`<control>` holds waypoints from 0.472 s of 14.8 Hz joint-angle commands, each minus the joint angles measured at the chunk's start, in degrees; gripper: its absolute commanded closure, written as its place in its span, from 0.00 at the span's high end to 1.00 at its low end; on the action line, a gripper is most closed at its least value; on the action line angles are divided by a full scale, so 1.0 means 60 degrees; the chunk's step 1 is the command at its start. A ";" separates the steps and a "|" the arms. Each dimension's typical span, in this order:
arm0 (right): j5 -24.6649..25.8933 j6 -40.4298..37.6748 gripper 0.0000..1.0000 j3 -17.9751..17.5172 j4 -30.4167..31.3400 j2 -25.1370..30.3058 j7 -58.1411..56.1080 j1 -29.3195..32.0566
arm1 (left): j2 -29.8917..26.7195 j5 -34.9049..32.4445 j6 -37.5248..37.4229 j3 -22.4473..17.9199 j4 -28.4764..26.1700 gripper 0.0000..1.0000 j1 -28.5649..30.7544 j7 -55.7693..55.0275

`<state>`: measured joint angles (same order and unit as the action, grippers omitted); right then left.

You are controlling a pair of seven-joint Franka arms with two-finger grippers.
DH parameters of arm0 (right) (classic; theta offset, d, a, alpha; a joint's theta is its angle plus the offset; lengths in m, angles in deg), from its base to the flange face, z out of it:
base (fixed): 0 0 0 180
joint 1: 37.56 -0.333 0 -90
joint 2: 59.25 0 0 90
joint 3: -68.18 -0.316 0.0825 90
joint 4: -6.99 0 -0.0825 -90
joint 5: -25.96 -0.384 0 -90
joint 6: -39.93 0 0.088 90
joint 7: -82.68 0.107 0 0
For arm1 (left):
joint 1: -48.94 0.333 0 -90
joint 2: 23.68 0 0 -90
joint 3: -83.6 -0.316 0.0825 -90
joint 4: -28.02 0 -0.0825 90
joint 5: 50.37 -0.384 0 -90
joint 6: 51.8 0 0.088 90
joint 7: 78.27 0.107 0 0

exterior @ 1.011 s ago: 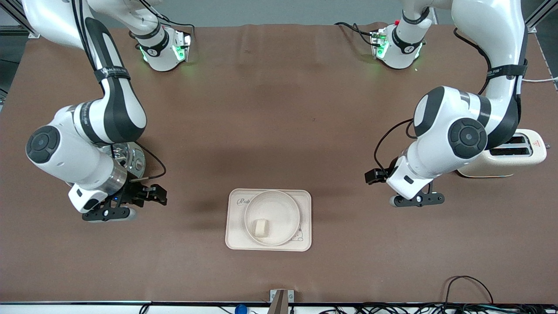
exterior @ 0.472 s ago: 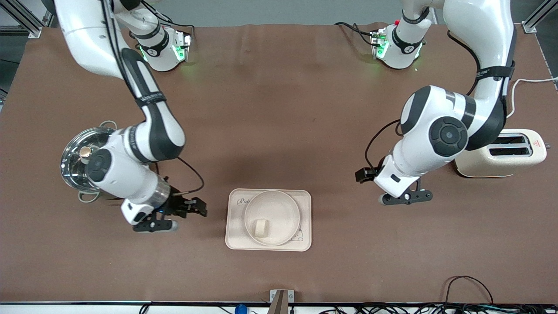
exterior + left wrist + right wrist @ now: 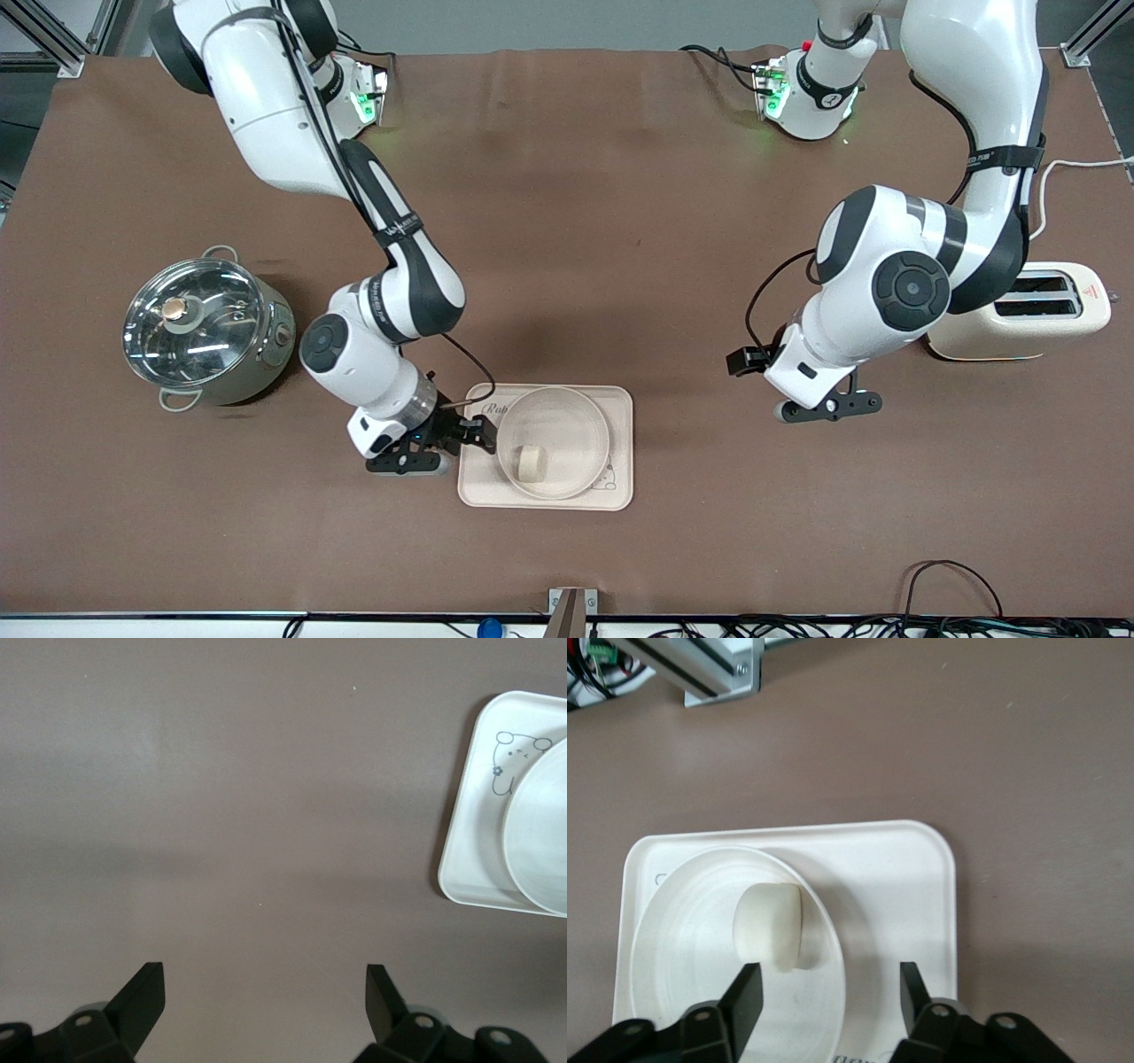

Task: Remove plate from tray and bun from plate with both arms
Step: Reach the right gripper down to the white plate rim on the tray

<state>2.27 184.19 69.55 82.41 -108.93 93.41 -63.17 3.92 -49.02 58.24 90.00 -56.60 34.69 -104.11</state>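
A brown matte table [image 3: 567, 221] carries 3 items: a rectangular cream tray [image 3: 622, 443], a lidded steel pot [image 3: 205, 330], a cream toaster [image 3: 1045, 315].

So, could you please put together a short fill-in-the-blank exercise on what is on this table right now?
1. The small pale bun lies in the round cream ____.
2. The plate sits on the rectangular cream ____ with a cartoon face drawing.
3. The right gripper, jaws apart, hangs over the tray's edge toward the steel ____.
4. The left gripper waits, open, near the cream ____.

Missing: plate; tray; pot; toaster
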 commanded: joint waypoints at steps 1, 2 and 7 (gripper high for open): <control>-0.0227 -0.0021 0.64 -0.0154 -0.0499 -0.0522 0.0043 0.0063 | 0.0145 -0.0151 -0.0075 0.0017 0.0086 1.00 -0.0055 -0.0117; -0.0227 -0.0021 0.63 -0.0183 -0.0543 -0.0669 0.0043 0.0049 | 0.0160 -0.0151 -0.0075 0.0017 0.0086 1.00 -0.0027 -0.0102; -0.0227 -0.0021 0.58 -0.0300 -0.0587 -0.0992 -0.0031 0.0034 | 0.0160 -0.0151 -0.0075 0.0017 0.0086 1.00 -0.0041 -0.0117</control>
<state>2.11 184.20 68.69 80.33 -113.76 93.44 -63.20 4.91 -49.02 58.23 90.02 -56.64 34.61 -104.11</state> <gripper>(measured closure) 0.392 0.000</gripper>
